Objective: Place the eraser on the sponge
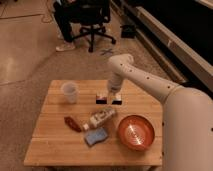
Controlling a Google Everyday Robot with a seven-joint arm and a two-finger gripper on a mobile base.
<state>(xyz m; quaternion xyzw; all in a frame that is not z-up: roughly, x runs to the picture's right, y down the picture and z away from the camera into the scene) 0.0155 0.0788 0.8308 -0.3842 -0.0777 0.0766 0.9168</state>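
Logging gripper (109, 98) w/ fingers closed, nothing held, above mid-back of table (55, 145), I see eraser (101, 117) just cam-side of it, long axis diag., near end by sponge (96, 136), not on it.

Office-type workspace: bare hard floor (25, 50), swivel chair (92, 20) at 12 o'clock, wooden table (55, 147); gripper (109, 98), fingers closed, toward the table's 12 o'clock edge.
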